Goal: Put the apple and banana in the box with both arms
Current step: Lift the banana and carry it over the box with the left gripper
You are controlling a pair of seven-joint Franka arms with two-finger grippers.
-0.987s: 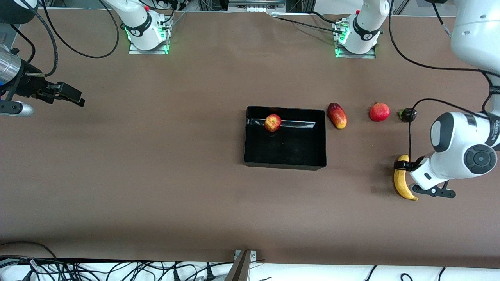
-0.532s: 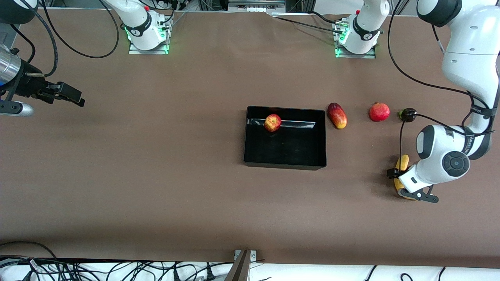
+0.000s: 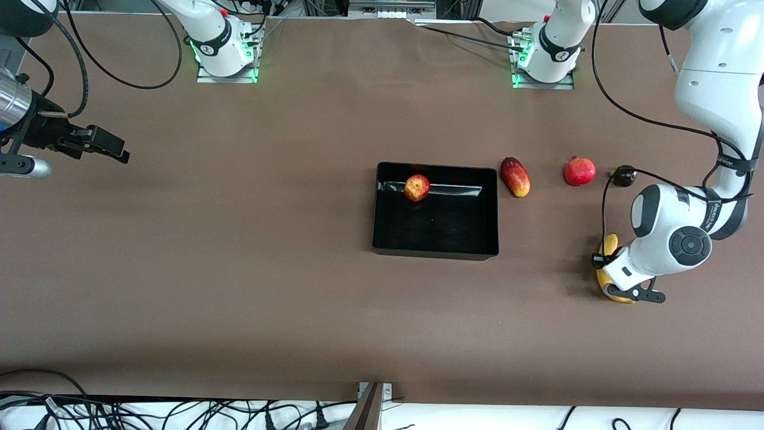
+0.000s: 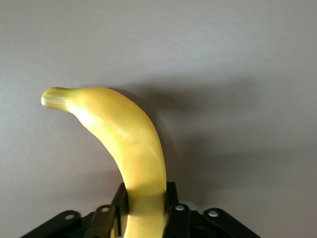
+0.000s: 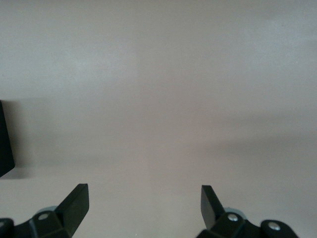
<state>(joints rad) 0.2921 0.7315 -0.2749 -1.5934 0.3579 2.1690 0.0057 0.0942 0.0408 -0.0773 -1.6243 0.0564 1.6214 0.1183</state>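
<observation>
Apple: the apple (image 3: 416, 187) already sits in the box (image 3: 435, 248), close to the wall nearest the robots' bases
Banana: the banana (image 3: 607, 248) is at the left arm's end of the surface (image 3: 239, 269), nearer the front camera than the pomegranate (image 3: 579, 171)
Left end effector: the left end effector (image 3: 609, 276) has its fingers closed against both sides of the banana (image 4: 133, 148), gripping around its middle
Right end effector: the right end effector (image 3: 110, 149) waits with fingers spread wide, holding nothing
Doing it well: I'd lift straight up first, then carry it over the box and lower it beside the apple
</observation>
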